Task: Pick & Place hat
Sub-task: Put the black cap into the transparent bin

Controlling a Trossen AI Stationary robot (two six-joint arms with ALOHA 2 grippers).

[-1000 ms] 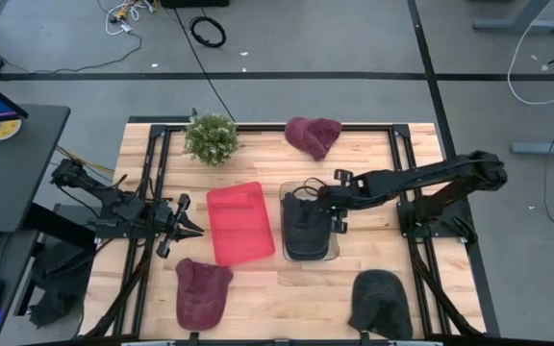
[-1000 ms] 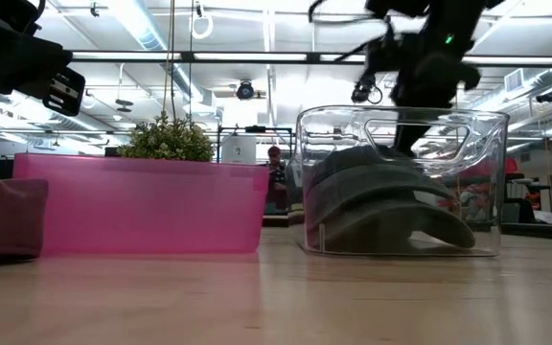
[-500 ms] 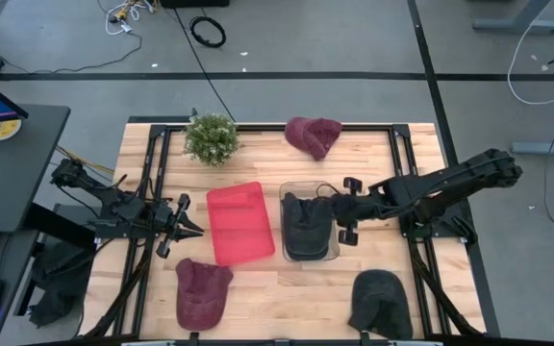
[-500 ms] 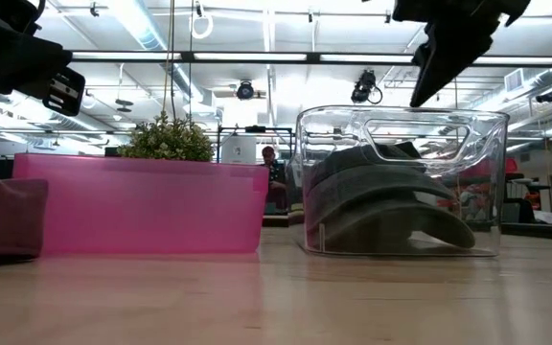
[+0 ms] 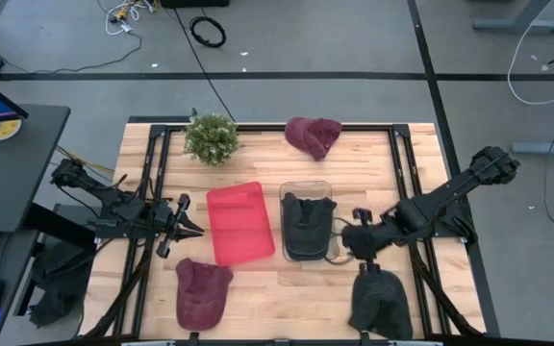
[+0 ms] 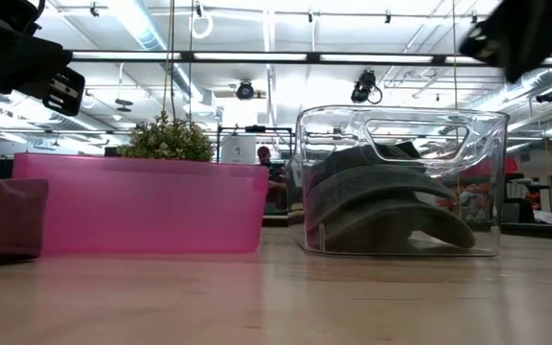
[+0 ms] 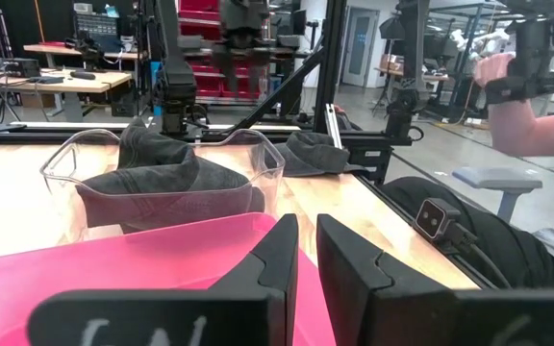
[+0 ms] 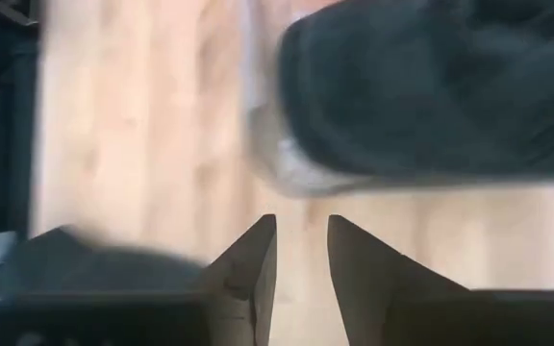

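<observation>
A dark grey hat (image 5: 306,227) (image 6: 391,206) lies inside the clear bin (image 5: 308,185) (image 6: 314,144) at the table's middle, resting on the bin's floor. My right gripper (image 5: 352,240) (image 8: 301,226) hovers open just right of the bin's near corner, above bare wood, holding nothing. A second dark hat (image 5: 378,300) (image 8: 94,259) lies on the table near the near edge, below that gripper. My left gripper (image 5: 196,227) (image 7: 306,226) waits shut, left of the pink bin (image 5: 239,223).
Two maroon hats lie on the table: one (image 5: 314,135) at the far edge, one (image 5: 203,288) near the near edge on the left. A small potted plant (image 5: 212,137) stands at the far left. Bare wood shows between the clear bin and the near dark hat.
My right gripper has drawn up out of the clear bin and swung toward the table's right and near edge, ending beside the bin's near right corner, above the near dark hat. The hat in the bin has stayed where it lay.
</observation>
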